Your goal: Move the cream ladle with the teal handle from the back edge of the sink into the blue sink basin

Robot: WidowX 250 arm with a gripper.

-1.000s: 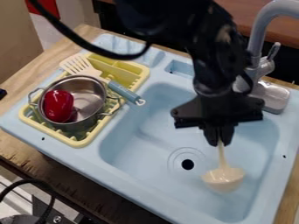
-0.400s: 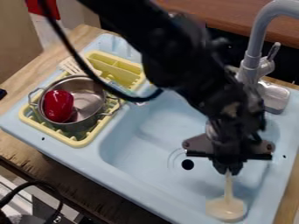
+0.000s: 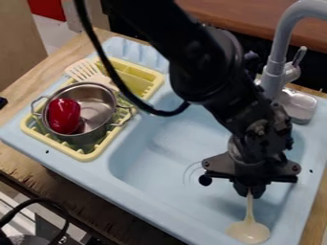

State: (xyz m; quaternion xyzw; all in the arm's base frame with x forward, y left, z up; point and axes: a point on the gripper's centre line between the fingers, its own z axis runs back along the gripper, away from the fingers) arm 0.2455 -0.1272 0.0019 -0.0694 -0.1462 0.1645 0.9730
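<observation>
Ladle (image 3: pixel 249 231), cream-coloured, bowl down by near right corner of blue sink (image 3: pixel 169 143); handle up in black gripper (image 3: pixel 250 194), pincer closed on it. Near sink's left edge, yellow rack (image 3: pixel 86 156) bears steel pot (image 3: pixel 97 111), red pepper (image 3: pixel 64 116) inside; slotted spatula (image 3: pixel 86 71) just beyond pot. Grey faucet (image 3: pixel 277 60) at far right corner.

Pot (image 3: pixel 99 106): smooth, shiny metal. Pepper (image 3: pixel 64 116): glossy, plastic-looking. Sink (image 3: pixel 159 158): smooth pale plastic. Drying rack (image 3: pixel 81 156): ribbed plastic. Counter (image 3: pixel 18 161): wood, worn edge. Ladle (image 3: pixel 248 232): smooth plastic.
</observation>
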